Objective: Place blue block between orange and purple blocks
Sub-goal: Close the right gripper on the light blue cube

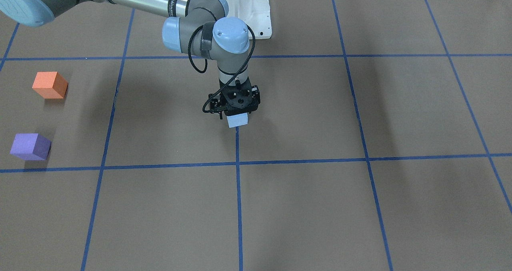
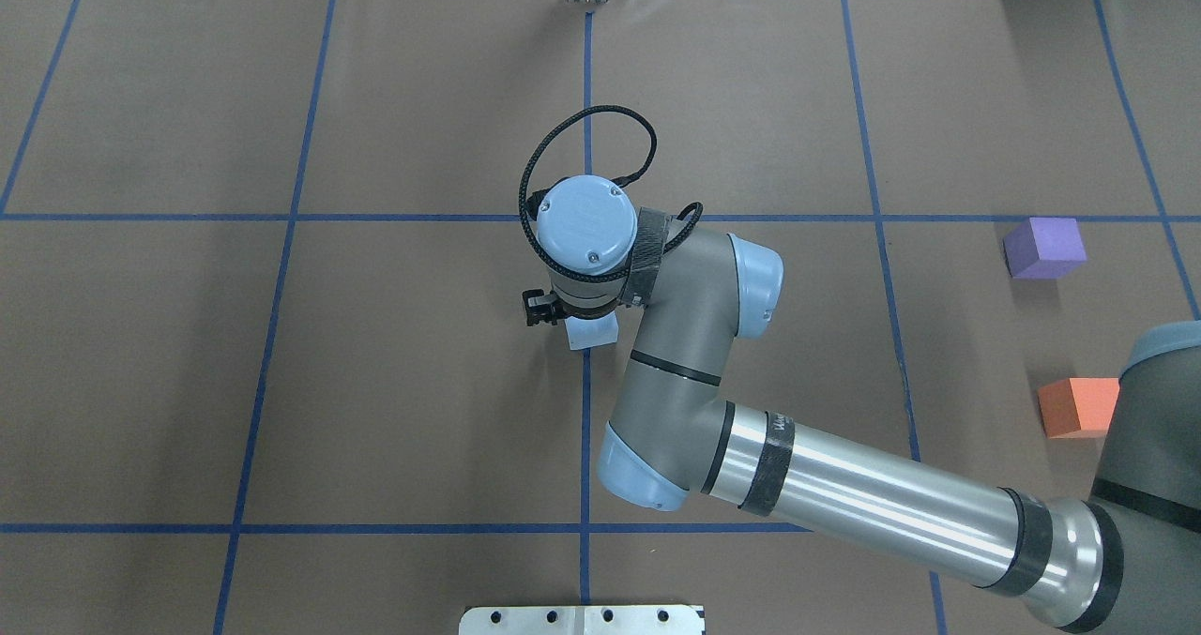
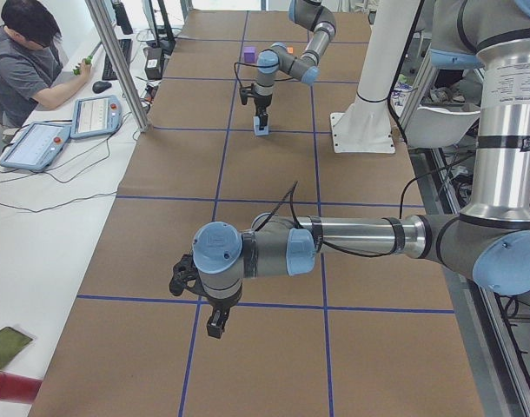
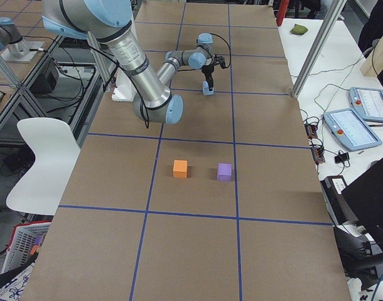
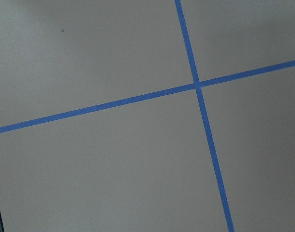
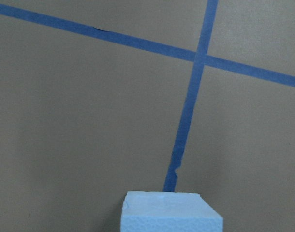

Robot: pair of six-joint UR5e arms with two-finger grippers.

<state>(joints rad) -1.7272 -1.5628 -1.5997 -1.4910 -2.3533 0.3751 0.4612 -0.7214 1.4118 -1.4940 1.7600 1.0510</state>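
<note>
Three foam blocks are on the table [image 1: 360, 207], one of each colour: a blue block [image 1: 238, 120], an orange block [image 1: 50, 85] and a purple block [image 1: 30, 146]. Two arms work here. The right gripper [image 1: 236, 111] stands straight down over the blue block at the middle of the table, where a strip of blue tape [image 1: 239, 191] runs on beneath it. Its fingers are hidden under the gripper body and I cannot tell whether they clamp the block; the block rests on the surface. The orange and purple blocks sit well apart from it, off toward the robot's right end, beside each other with brown surface showing between them and each clear of the tape lines. In the overhead view the right arm's thick base link covers one edge of the orange block. The left gripper [image 3: 215, 328] hangs high over a tape crossing far down the robot's left half; from that side view I cannot tell how its fingers stand. A person [image 3: 22, 52] sits at the side bench by two tablets [image 3: 39, 143], and a white chair [image 4: 44, 163] stands behind the robot.
</note>
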